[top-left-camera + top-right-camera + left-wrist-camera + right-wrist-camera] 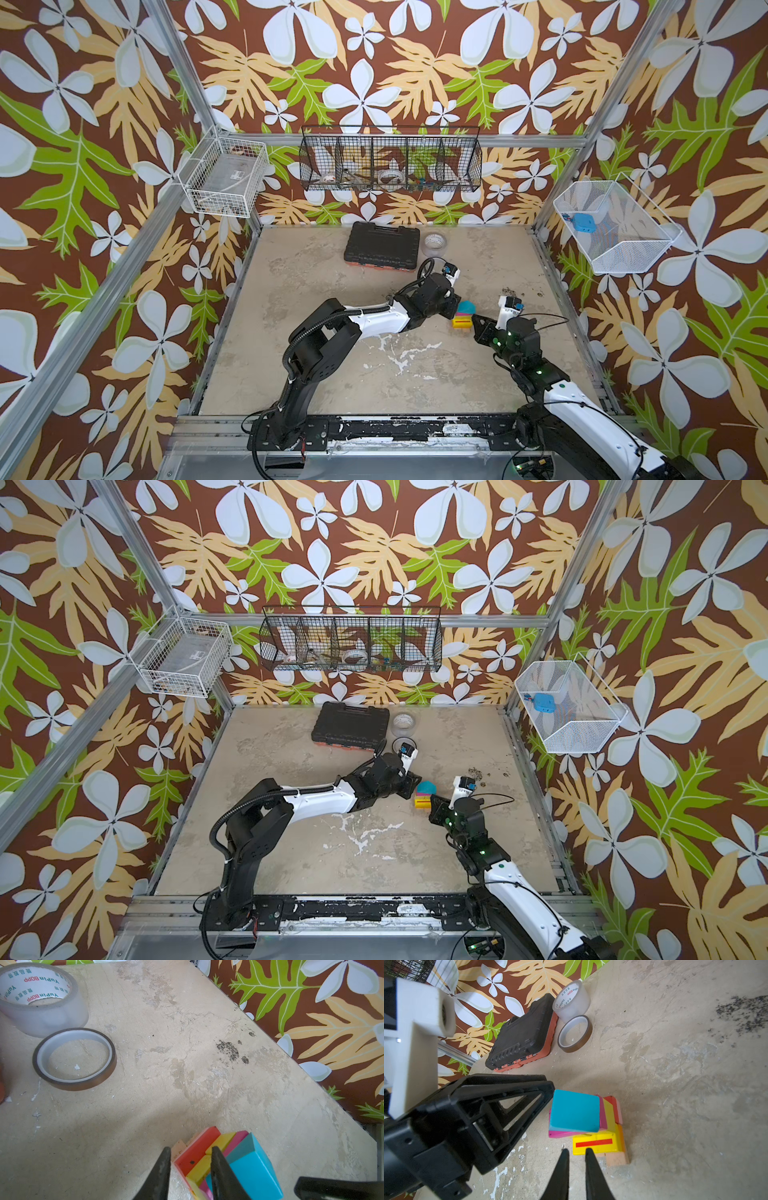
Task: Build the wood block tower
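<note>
The tower [462, 318] stands right of the table's middle in both top views. In the right wrist view a teal block [575, 1110] lies on top, over a magenta block [564, 1133], a yellow brick with a red stripe [595, 1142] and a plain wood base [615, 1158]. A red block [197, 1149] sits on the far side. My left gripper [191, 1150] is at the tower's left, jaws part open and holding nothing, its tip beside the teal block's corner. My right gripper [577, 1150] is slightly open and empty, tips just short of the striped brick.
A black tool case [382, 248] lies at the back of the table. Beside it are a clear tape roll [435, 242] and a brown tape roll [74, 1059]. Wire baskets [390, 160] hang on the walls. Dark specks [228, 1050] mark the table.
</note>
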You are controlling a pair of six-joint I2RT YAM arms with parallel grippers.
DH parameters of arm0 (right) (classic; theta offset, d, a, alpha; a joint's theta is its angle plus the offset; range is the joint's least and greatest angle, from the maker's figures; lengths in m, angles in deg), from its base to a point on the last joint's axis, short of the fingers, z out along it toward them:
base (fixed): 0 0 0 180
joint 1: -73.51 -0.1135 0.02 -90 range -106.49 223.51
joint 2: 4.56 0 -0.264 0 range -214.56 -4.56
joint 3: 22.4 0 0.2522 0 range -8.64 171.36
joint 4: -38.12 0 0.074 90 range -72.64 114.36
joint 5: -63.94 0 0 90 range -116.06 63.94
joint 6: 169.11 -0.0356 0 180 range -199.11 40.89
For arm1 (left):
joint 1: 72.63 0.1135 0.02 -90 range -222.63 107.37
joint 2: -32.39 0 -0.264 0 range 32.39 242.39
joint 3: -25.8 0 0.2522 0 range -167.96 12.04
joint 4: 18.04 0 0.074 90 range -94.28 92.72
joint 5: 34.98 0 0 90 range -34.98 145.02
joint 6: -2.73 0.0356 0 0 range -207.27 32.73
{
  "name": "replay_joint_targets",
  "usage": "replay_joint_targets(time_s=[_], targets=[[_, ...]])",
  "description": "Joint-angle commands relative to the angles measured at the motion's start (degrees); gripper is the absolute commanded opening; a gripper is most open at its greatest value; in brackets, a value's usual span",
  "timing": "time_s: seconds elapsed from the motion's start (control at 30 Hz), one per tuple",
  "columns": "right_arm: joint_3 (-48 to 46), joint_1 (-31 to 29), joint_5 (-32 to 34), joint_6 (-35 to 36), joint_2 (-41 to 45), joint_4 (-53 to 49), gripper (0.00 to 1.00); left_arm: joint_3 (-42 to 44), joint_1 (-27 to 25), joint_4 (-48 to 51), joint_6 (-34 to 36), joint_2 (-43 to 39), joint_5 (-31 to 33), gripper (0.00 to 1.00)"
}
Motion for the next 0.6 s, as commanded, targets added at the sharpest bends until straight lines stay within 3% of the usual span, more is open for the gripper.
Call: replay_joint_targets(time_s=[0.0,0.57], targets=[[0.8,-0.1,0.4,-0.3,-1.3,2.2,0.15,0.0,0.0,-0.5,1.0,-0.3,0.4,0.34],[2.8,-0.1,2.5,0.0,-6.8,3.1,0.13,0.5,-0.1,-0.7,1.4,-0.6,0.9,0.33]])
